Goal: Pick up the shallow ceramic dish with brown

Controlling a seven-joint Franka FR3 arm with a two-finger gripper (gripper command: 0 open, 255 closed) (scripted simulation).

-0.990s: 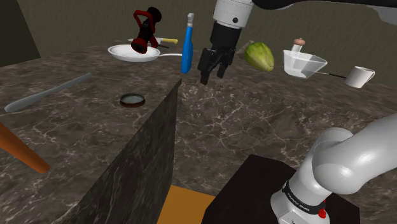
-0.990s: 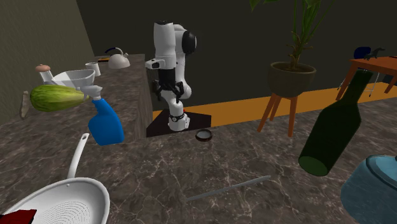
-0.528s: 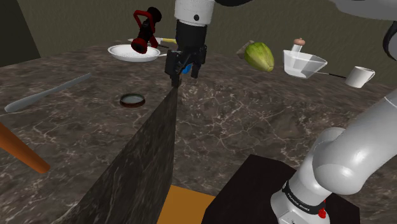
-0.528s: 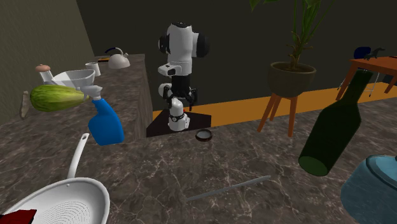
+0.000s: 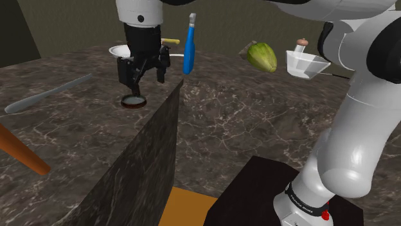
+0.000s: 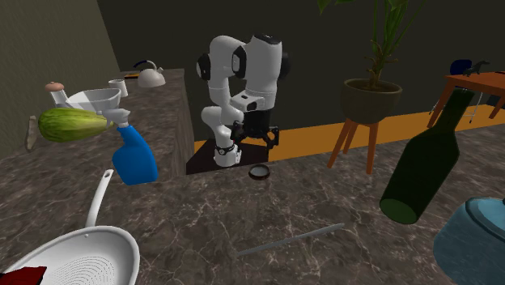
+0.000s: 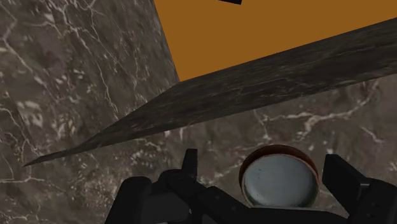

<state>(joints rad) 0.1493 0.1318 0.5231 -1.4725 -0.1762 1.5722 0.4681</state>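
The shallow dish (image 5: 133, 101), round with a brown rim and a pale grey inside, lies on the dark marble counter (image 5: 71, 135) close to its corner edge. My black gripper (image 5: 141, 77) hangs just above it, open. In the wrist view the dish (image 7: 280, 180) sits below and between the two fingers (image 7: 189, 162), which stand apart and touch nothing. From the second exterior view the gripper (image 6: 254, 139) hovers over the dish (image 6: 259, 172) at the counter's far edge.
A blue spray bottle (image 5: 188, 45), a green melon (image 5: 262, 56) and a white bowl (image 5: 307, 63) stand behind. A white pan (image 5: 117, 50) lies just beyond the gripper, a grey knife (image 5: 45, 95) to the shoulder view's left. The counter drops off beside the dish.
The arm has swung to the shoulder view's left, from beside the blue spray bottle to above the dish. The fingers stayed open throughout.
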